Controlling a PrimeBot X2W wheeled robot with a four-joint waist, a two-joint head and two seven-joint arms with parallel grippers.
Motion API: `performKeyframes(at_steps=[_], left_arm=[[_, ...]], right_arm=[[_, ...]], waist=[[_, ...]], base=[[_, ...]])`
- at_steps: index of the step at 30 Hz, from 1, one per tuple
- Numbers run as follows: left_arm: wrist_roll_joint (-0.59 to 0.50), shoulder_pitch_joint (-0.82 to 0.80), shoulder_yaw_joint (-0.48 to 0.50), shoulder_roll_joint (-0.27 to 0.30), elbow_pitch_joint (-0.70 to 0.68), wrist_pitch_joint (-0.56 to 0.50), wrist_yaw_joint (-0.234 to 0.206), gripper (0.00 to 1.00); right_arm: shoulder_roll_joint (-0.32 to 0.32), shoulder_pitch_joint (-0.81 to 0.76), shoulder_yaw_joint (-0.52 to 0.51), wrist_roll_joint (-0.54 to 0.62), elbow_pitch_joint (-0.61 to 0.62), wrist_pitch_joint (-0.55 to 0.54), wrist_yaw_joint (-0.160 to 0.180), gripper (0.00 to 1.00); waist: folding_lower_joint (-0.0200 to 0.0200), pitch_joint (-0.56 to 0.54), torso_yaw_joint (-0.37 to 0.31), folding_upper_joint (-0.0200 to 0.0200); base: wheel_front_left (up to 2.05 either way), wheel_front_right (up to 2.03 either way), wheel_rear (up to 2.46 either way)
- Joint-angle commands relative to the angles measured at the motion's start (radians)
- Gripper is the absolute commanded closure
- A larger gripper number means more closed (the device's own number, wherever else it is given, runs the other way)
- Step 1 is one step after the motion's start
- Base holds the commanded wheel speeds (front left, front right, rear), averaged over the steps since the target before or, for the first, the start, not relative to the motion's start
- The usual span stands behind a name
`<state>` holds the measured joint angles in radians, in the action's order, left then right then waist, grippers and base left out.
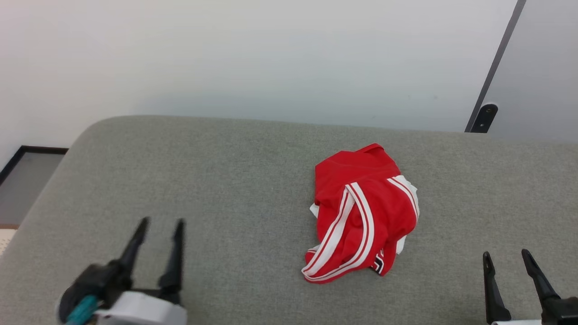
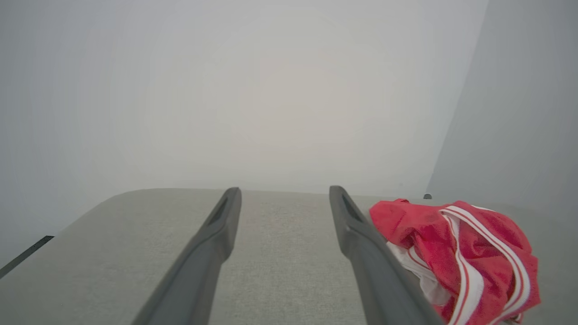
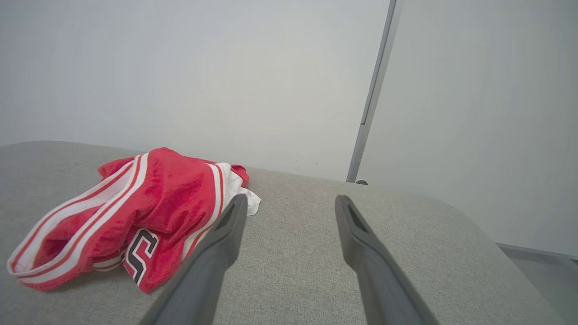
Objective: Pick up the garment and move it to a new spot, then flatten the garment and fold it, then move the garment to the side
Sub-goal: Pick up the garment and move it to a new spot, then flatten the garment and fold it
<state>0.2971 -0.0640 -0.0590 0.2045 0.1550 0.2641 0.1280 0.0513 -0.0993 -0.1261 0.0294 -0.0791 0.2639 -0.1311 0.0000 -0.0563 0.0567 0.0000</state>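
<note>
The garment [image 1: 361,212] is a red jersey with white striped trim, lying crumpled in a heap on the grey padded surface [image 1: 226,180], right of centre. Black-and-white lettering peeks out at its near edge [image 3: 140,253]. My left gripper [image 1: 160,223] stands open at the lower left, well to the left of the heap, nothing between its fingers. My right gripper [image 1: 505,255] is open at the lower right, apart from the jersey. In the left wrist view the garment [image 2: 460,253] lies just right of the right finger [image 2: 361,243].
A pale wall [image 1: 271,54] rises behind the padded surface. A dark vertical strip with a black foot [image 1: 483,117] stands at the back right. Dark-framed floor [image 1: 27,176] shows past the surface's left edge. Bare fabric spreads left of the heap.
</note>
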Motion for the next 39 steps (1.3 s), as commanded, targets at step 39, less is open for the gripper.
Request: performKeyframes(at_steps=[39], left_arm=[[0.005, 0.045, 0.093, -0.078, -0.056, 0.0, 0.004, 0.0]], right_arm=[[0.314, 0.28, 0.193, -0.305, -0.142, -0.451, 0.001, 0.0]], waist=[[0.0, 0.065, 0.194, 0.0]], base=[[0.0, 0.0, 0.0]])
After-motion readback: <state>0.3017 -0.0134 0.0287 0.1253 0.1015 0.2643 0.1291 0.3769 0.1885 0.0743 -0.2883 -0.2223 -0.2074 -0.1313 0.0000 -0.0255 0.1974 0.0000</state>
